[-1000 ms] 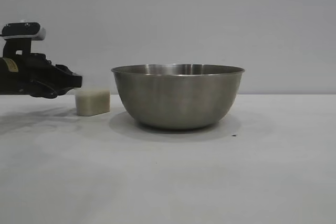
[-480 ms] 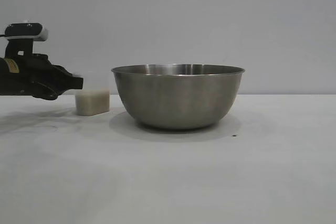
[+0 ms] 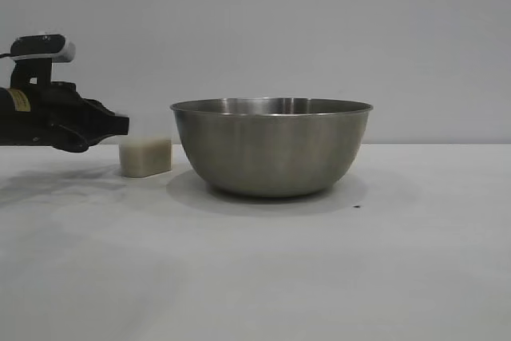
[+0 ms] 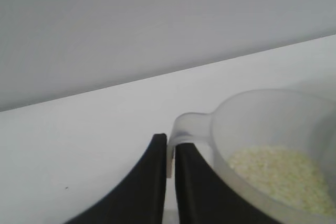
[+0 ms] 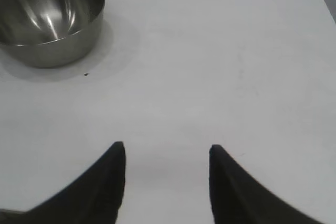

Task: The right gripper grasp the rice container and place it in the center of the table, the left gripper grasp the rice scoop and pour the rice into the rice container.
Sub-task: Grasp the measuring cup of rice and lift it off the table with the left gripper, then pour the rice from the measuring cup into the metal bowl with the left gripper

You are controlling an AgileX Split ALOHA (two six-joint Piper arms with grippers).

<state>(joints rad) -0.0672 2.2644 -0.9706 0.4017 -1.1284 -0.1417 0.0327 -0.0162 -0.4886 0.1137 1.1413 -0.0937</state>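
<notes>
Exterior view first: the rice container (image 3: 271, 148) sits upright on the white bench (image 3: 255, 269), roughly in the middle of the shot, with its shadow pooled around the base. Just to its left is the rice scoop (image 3: 145, 156), a small clear cup with rice (image 3: 145, 159) filling most of the part you can see. It's close beside the bowl but not touching it. Whether the cup's bottom is on the bench or slightly off it I honestly can't tell from this angle. The left tool (image 3: 112, 125) comes in from the left edge, pointing nearly level toward the cup, with its tip right at the cup's upper edge.

Left wrist view: this one clears it up. The left tool (image 4: 170, 156) has its two black fingers (image 4: 149, 182) clenched tight on the scoop's (image 4: 273, 129) little side handle, the tab pinched between them. You look down into the cup and see the rice (image 4: 275, 169) heaped in the bottom. White bench (image 4: 94, 140) behind it, plain wall beyond.

Right wrist view: the right tool (image 5: 167, 153) hangs over bare bench (image 5: 220, 61), fingers spread apart with nothing between them. The steel container (image 5: 50, 17) is well away from it, empty inside as far as I can see.
</notes>
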